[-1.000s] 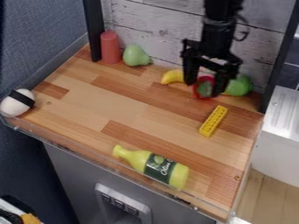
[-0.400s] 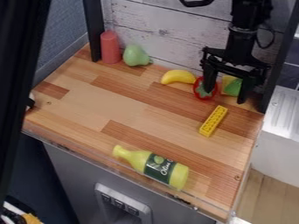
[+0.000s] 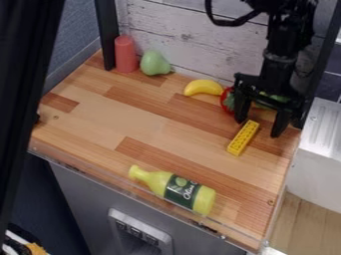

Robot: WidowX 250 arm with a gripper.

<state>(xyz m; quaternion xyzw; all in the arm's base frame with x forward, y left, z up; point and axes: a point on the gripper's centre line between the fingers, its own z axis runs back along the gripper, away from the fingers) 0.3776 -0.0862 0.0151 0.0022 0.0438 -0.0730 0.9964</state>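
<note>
The black gripper [image 3: 259, 128] hangs open at the right rear of the wooden counter, its two fingers spread apart with nothing between them. Just below its left finger is a yellow toy brick [image 3: 243, 138], lying lengthwise on the wood. Behind that same finger, a red and green round toy [image 3: 227, 101] is partly hidden. Some green [image 3: 271, 99] shows behind the gripper's frame. A yellow banana [image 3: 203, 87] lies to the left of these. Near the front edge, a yellow-green bottle with a dark label [image 3: 174, 190] rests on its side.
At the back left, a red cylinder [image 3: 125, 54] stands beside a green pear [image 3: 154, 63]. A clear rim [image 3: 133, 193] runs along the counter's front edge. A dark blurred bar [image 3: 27, 99] crosses the left side, and a white-grey box [image 3: 322, 149] stands at the right.
The gripper has moved right and then forward, toward the yellow brick. The dark bar has come into view at the left, covering the white egg-like object with a black band.
</note>
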